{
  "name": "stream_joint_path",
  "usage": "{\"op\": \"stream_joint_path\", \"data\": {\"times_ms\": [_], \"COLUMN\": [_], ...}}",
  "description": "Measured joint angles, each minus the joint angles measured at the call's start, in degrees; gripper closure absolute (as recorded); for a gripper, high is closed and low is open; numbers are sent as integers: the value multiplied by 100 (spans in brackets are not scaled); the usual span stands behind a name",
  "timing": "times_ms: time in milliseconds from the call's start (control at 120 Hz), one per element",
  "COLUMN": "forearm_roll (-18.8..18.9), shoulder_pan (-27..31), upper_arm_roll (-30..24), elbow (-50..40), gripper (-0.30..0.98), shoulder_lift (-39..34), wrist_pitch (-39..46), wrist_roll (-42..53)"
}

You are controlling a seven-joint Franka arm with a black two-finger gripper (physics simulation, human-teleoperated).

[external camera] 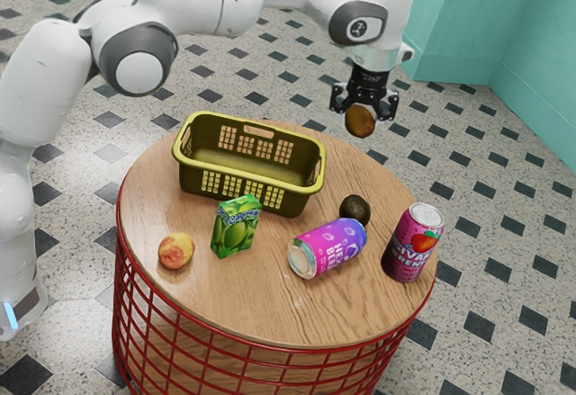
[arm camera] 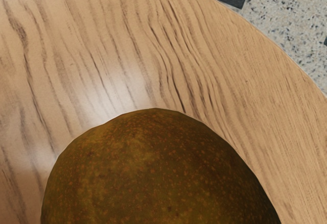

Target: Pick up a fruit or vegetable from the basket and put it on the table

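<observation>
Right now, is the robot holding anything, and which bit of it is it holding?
Yes, a brownish, roundish fruit or vegetable. The gripper has it by its upper part, and the rest hangs below.

The table (external camera: 238, 300) bears a basket (external camera: 193, 179), carton (external camera: 236, 227), reddish fruit (external camera: 176, 251), dark fruit (external camera: 355, 209), lying can (external camera: 329, 247) and upright can (external camera: 413, 243).

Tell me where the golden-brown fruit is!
In the exterior view, the golden-brown fruit is up in the air, held in my jaws, past the basket toward the exterior view's right.
</observation>
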Motion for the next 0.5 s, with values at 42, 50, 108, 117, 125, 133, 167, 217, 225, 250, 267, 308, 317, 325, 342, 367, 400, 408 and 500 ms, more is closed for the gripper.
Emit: {"op": "stream_joint_path", "data": {"times_ms": [42,50,108,117,125,133,167,217,225,250,267,308,317,325,342,367,400,408,500], "forearm_roll": [6,8,15,17,18,18,22,25,26,28,28,30,31,31,32,36,39,40,46], "shoulder_pan": [-30,-35,-74,-77,-79,-81,-87,-91,-91,-92,-92,-92,-92,-93,-90,-88,-86,-86,-75], "upper_arm_roll": [-44,-52,-84,-87,-89,-90,-95,-99,-99,-100,-100,-101,-101,-100,-100,-101,-101,-101,-100], "elbow": [312,360,572,587,601,613,645,699,708,728,739,759,770,795,846,920,1048,1081,1251], "gripper": [33,33,33,33,33,33,32,35,35,34,34,35,35,35,35,35,34,34,33], "shoulder_lift": [223,259,441,455,467,477,506,530,532,539,543,557,564,576,604,646,718,738,851], "wrist_pitch": [-103,-123,-236,-250,-263,-276,-322,-378,-386,-409,-422,-452,-458,-464,-481,-509,-548,-558,-645], "wrist_roll": [32,38,78,84,89,95,115,144,149,162,171,193,197,201,209,220,235,238,275]}}
